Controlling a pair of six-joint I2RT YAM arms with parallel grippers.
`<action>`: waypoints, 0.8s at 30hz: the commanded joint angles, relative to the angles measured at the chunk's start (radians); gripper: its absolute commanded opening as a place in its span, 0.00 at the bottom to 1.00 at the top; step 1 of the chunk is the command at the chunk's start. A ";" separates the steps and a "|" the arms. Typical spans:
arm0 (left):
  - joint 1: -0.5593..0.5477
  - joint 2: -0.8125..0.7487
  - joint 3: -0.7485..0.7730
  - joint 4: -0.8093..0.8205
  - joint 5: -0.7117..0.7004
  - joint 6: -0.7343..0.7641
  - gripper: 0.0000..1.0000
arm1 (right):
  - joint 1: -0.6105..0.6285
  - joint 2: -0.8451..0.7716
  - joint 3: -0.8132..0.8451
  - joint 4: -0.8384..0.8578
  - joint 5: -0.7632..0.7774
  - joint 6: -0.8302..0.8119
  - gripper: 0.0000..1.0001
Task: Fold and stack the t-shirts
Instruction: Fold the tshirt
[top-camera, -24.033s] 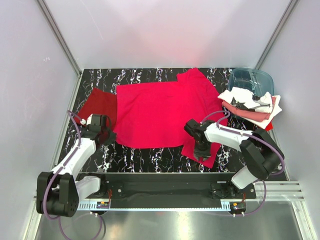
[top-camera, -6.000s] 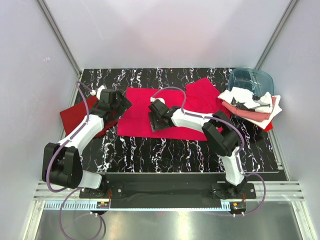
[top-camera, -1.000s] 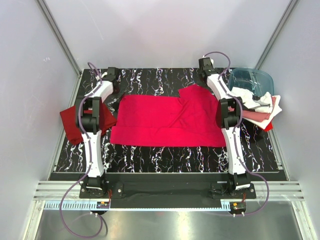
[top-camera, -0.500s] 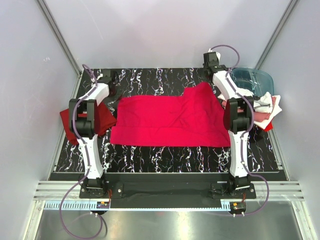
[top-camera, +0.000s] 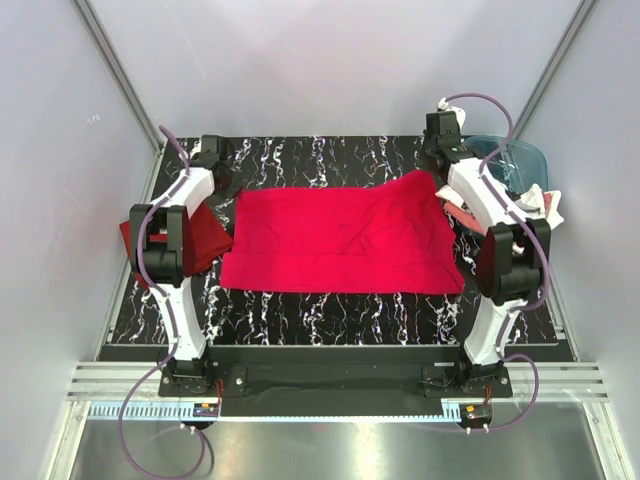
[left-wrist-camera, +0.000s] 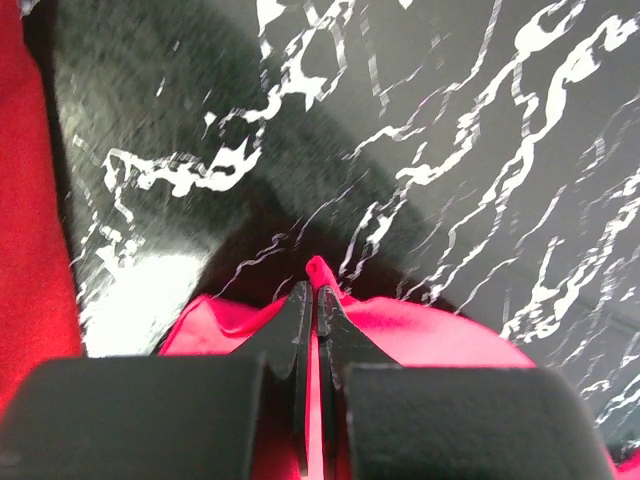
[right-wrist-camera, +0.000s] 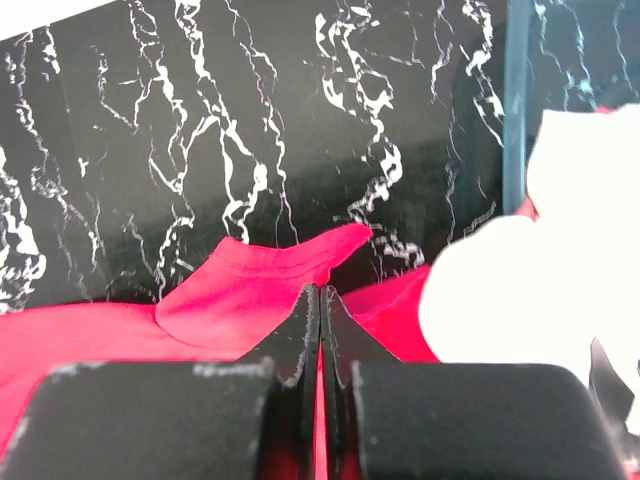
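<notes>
The bright crimson t-shirt (top-camera: 340, 240) lies spread across the middle of the table (top-camera: 330, 310), a broad, roughly rectangular sheet of soft matte cloth with shallow creases running through its right half and a straight, flat near edge. Its two far corners are drawn up into small peaks. The left hand (left-wrist-camera: 308, 295) has its dark, wedge-shaped fingers pressed together on the far left corner, with only a thin sliver of crimson cloth showing between them and a pointed tip of fabric poking out past the fingertips. The right hand (right-wrist-camera: 318, 292) is clamped the same way on the far right corner, where the cloth folds into a smooth rounded flap raised above the table. The table is glossy black with white marble-like veins, and it shows pale glare in the left wrist view. At the left edge a darker red shirt (top-camera: 208, 232) lies as a flat folded slab, partly behind the left arm and touching the crimson shirt's left side. At the far right a white shirt (top-camera: 530, 200) with dark marks sits rumpled on top of a small pile, just beside a translucent blue-teal plastic tub (top-camera: 510, 160) with rounded corners.
</notes>
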 joint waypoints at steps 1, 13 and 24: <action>0.005 -0.082 -0.036 0.025 0.010 0.017 0.00 | 0.005 -0.106 -0.066 0.058 0.002 0.046 0.00; 0.009 -0.242 -0.236 0.092 -0.022 0.001 0.00 | 0.003 -0.246 -0.253 0.032 0.035 0.120 0.00; 0.012 -0.357 -0.436 0.193 -0.036 -0.020 0.00 | 0.026 -0.390 -0.438 0.058 0.091 0.159 0.00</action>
